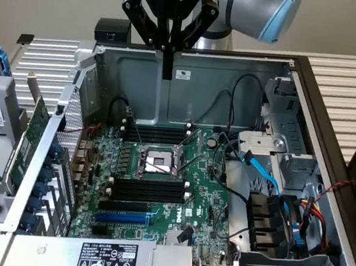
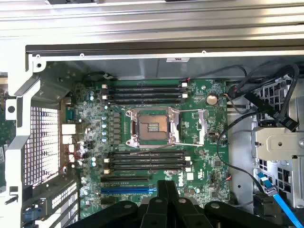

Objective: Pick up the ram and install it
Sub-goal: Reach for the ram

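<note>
Black gripper (image 1: 167,71) fingers are clenched together on nothing, hanging high over the far side of the open computer case (image 1: 195,106). Below lies the green motherboard (image 1: 206,176), with black slots (image 1: 147,191) near and far of the socket (image 1: 156,162). Where the ram sits I cannot tell.

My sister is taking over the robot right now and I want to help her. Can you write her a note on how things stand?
Gripper: shut, holding nothing, hanging above the open grey metal computer case.
Long black memory slots beside the silver processor socket on the green motherboard: they look empty.
Done: nothing that shows.
Left: picking up the ram and installing it.
</note>
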`<state>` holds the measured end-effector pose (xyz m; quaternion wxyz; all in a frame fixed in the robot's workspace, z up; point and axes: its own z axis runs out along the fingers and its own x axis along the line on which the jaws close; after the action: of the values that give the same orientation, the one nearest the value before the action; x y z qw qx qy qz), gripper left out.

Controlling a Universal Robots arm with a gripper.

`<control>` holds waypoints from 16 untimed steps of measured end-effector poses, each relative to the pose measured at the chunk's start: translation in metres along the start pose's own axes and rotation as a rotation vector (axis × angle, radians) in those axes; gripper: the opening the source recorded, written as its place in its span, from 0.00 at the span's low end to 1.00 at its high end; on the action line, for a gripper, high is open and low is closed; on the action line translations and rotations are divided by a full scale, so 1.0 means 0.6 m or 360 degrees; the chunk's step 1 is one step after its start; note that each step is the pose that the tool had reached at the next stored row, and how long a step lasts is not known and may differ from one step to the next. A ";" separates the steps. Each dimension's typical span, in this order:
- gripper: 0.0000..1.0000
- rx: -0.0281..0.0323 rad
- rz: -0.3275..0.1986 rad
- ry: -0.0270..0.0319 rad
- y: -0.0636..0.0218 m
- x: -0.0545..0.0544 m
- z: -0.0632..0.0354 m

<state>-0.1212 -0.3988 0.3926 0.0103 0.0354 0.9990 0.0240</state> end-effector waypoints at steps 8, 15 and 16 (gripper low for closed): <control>0.10 0.00000 0.0000 0.00000 0.000 0.000 0.000; 0.10 0.00003 0.0000 0.00000 0.000 0.002 0.000; 0.10 0.00004 0.0000 0.00002 0.000 0.005 0.000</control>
<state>-0.1240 -0.3988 0.3927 0.0103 0.0353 0.9990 0.0239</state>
